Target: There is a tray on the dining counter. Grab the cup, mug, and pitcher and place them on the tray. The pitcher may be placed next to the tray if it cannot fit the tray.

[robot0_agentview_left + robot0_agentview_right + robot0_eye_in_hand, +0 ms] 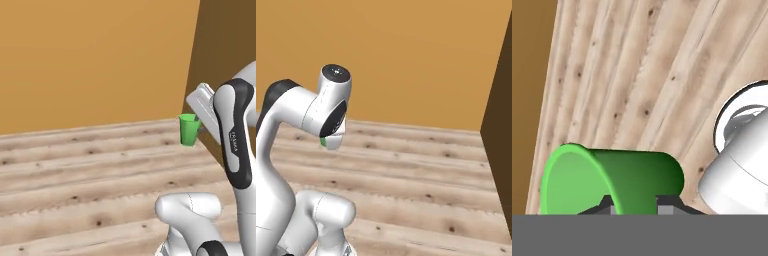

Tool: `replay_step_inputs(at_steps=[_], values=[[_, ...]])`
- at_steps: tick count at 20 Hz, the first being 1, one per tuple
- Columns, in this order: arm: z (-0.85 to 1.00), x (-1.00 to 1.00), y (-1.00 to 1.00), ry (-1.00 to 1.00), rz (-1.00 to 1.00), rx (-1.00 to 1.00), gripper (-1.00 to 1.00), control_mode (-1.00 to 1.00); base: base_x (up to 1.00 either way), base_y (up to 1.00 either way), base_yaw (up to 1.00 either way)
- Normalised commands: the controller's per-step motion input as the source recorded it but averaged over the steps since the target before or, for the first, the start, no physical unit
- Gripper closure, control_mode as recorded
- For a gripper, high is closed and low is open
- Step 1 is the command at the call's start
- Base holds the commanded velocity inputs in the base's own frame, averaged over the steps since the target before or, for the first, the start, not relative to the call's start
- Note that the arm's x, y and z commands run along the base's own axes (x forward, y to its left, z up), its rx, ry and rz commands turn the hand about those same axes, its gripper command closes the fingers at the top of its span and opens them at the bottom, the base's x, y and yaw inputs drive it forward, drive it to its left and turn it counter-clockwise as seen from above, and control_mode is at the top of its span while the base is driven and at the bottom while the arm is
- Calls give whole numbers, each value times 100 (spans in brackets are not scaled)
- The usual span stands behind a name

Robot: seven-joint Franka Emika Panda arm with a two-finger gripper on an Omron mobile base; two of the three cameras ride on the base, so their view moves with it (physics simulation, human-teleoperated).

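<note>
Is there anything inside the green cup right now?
In the hand view the cup shows a bare green inner wall near its rim; nothing visible inside but one gripper finger. Its bottom is out of sight, and the fingers cover part of the lower wall.

Pale wooden plank floor (75,175) with dark knots ran across both base views, meeting orange wall (95,60) at far edge. Dark brown panel (501,125) stood on floor at right. In hand view, same planks (637,75) ran diagonally, brown strip along left edge. No loose object lay on boards.
</note>
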Motion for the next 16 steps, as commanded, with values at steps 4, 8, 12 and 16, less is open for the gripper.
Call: replay_step_inputs(at_steps=[4,8,12,16], values=[[0,0,0,0,0,0,100,100,100,-59,0],[0,0,0,0,0,0,100,100,100,-44,1],[0,0,0,0,0,0,100,100,100,-2,24],[0,0,0,0,0,0,100,100,92,-20,66]])
